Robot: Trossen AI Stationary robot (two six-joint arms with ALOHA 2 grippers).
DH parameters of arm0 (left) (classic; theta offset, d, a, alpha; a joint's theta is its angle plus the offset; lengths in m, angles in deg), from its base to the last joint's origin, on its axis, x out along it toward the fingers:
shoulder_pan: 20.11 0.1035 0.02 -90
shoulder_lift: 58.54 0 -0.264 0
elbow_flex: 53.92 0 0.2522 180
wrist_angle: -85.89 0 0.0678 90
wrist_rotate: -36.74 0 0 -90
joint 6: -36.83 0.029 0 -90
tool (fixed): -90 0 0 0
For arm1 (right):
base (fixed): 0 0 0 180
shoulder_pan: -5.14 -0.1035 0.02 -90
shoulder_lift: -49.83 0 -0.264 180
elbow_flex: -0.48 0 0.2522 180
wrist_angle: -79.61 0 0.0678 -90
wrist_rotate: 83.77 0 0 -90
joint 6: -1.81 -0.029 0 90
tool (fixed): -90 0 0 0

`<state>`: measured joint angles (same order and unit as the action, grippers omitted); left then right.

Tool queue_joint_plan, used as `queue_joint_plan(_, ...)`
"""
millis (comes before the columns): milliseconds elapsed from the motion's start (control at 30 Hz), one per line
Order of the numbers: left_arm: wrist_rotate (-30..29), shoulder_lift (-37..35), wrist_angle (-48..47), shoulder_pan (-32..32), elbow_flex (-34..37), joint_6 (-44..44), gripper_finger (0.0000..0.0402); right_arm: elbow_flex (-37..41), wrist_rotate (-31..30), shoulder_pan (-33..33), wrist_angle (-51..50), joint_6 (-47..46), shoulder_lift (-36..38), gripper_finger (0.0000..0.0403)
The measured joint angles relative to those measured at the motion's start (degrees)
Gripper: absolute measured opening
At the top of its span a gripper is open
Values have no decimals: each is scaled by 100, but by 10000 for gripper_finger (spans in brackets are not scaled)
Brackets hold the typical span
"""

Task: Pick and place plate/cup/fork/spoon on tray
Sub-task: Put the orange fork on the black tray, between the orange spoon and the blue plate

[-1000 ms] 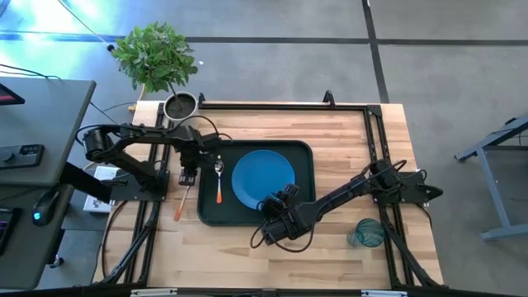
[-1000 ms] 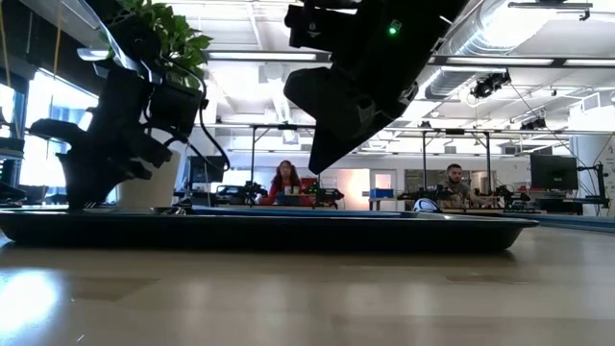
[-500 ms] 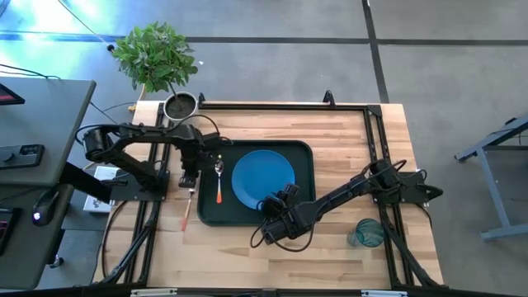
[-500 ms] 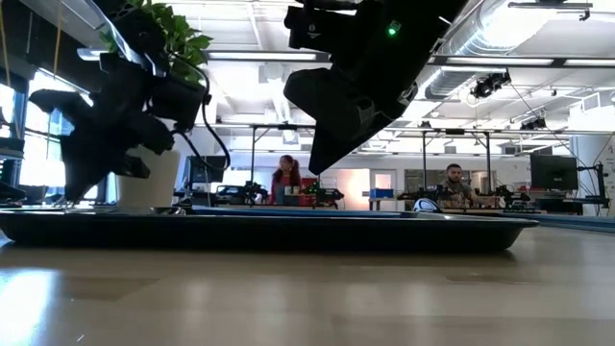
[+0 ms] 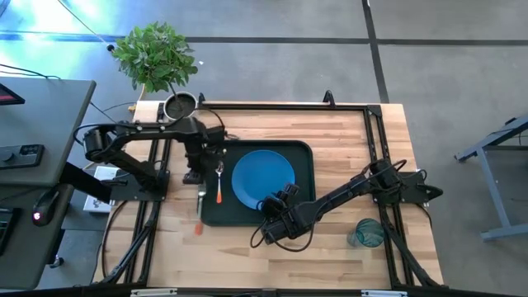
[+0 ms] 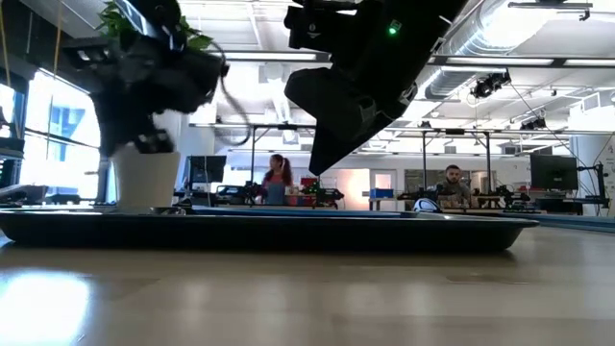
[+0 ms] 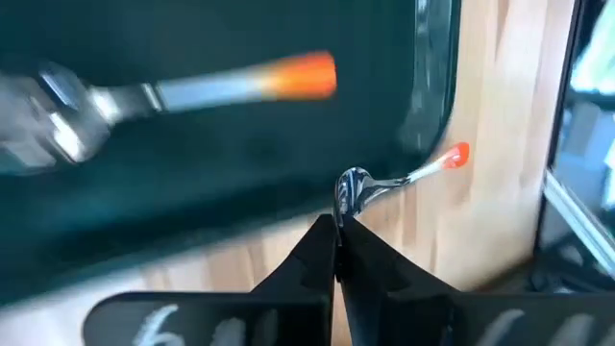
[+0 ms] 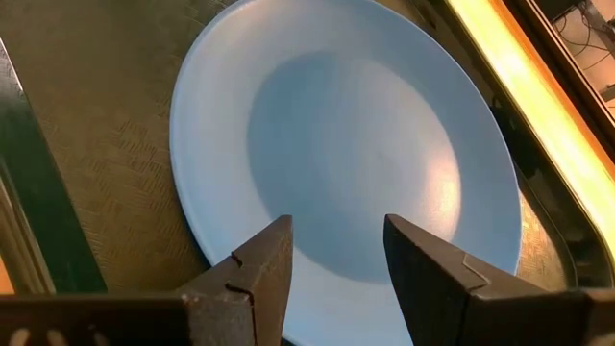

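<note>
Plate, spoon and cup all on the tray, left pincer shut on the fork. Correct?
Not quite: the cup sits on the table, off the tray beyond its right end, as the high view shows. The plate and spoon do lie on the tray, and the left pincer is shut on the fork.

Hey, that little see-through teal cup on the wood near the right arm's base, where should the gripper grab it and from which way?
Probably the rim of the small see-through teal tumbler: it seems to stand upright, mouth up, apart from the dark green tray. Come straight down with the open right gripper, one finger inside the wall, one outside.
</note>
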<state>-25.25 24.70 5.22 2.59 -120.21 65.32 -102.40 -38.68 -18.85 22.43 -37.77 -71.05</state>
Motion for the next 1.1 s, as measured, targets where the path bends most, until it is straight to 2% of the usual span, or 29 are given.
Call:
queue_joint_plan(233,-44,0,659,70,-654,-228,1,0,15,0,-2,0,0,155)
queue_joint_plan(433,-758,0,1116,275,-802,-129,1,0,39,0,-28,4,0,155)
queue_joint_plan(500,-798,58,1257,363,-806,-132,1,0,42,0,-28,20,0,155)
queue_joint_plan(733,-696,674,1287,553,-804,49,0,2,50,0,-41,94,0,155)
queue_joint_plan(867,-742,1117,1289,599,-804,465,1,2,45,0,-42,105,0,155)
queue_joint_plan(1100,-1585,1663,1677,612,-804,675,30,2,39,0,-44,105,0,155)
